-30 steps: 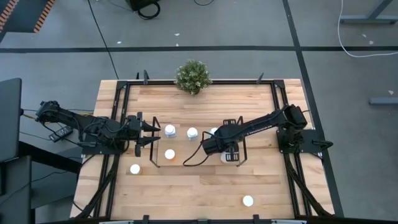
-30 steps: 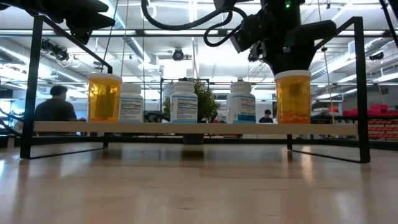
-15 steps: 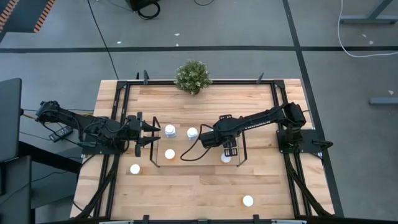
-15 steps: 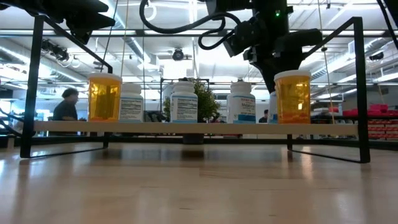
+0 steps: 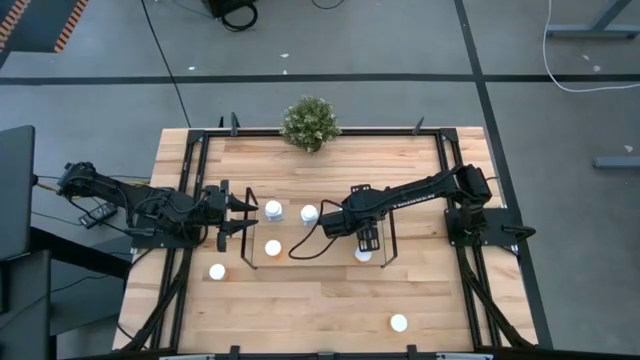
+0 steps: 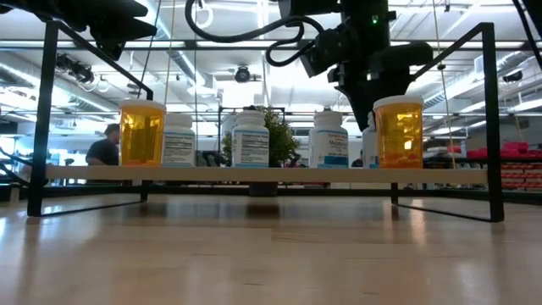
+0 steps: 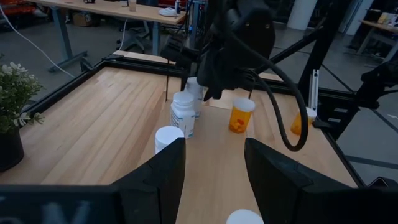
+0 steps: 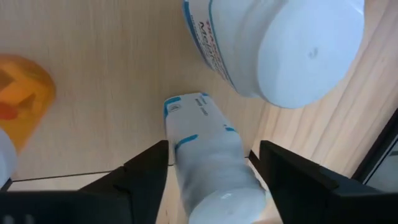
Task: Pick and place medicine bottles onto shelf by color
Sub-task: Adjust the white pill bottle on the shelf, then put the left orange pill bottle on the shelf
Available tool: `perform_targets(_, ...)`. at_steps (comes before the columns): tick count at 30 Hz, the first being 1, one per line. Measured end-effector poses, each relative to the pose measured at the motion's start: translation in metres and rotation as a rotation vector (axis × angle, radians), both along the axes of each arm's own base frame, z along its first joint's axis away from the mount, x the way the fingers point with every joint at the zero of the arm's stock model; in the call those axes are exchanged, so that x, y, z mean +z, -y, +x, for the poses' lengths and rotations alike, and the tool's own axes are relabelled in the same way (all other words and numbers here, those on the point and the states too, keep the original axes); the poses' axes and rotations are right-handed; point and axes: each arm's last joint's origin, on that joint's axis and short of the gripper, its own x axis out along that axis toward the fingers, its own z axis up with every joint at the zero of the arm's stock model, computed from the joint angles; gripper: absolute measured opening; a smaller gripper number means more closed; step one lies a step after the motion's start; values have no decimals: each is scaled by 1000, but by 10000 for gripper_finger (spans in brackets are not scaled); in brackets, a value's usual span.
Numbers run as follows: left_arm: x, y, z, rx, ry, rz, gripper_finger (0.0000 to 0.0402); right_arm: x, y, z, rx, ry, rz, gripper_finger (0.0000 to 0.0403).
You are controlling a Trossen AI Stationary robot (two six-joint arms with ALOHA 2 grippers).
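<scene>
Right now the whitish bottle (image 8: 205,149) I care about stands on the shelf (image 6: 254,174), toward its right end, just beside an orange bottle (image 6: 398,131) and near another whitish one (image 8: 273,43). The right gripper (image 8: 214,180) hangs over it with 1 finger on each side of the body. A sliver of deck shows between the bottle and 1 finger, so I read the jaws as apart and not clamping it. I judge these bottles to be light, stiff plastic with smooth, slippery labels, easy to tip because they are tall for their base. I would take one across the body just under the white cap, squeezing gently, and lift straight up so it does not knock its neighbours. From the low view I count 2 orange bottles at the shelf's ends, the left one (image 6: 142,133) among them, and 4 whitish ones between, so the colours do not look fully grouped to me. In the high view, 2 more caps sit on the table (image 5: 320,300) off the shelf, 1 near the left front (image 5: 217,271) and 1 far right front (image 5: 399,322). The left gripper (image 5: 235,213) waits at the shelf's left end, fingers spread, holding nothing. A potted plant (image 5: 310,122) stands at the table's back edge.
</scene>
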Motion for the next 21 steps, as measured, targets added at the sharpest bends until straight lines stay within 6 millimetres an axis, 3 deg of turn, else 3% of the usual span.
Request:
perform_targets(5,-1,0,0,0,-10,3,172,14,0,3,-38,42,-19,291)
perform_targets(12,-2,0,0,1,-15,2,172,66,-11,12,-72,204,11,307)
perform_targets(18,-2,0,0,2,-19,-6,172,109,-36,9,-49,356,56,308)
perform_targets(21,-2,0,0,5,-19,-15,172,119,-56,4,-23,417,29,304)
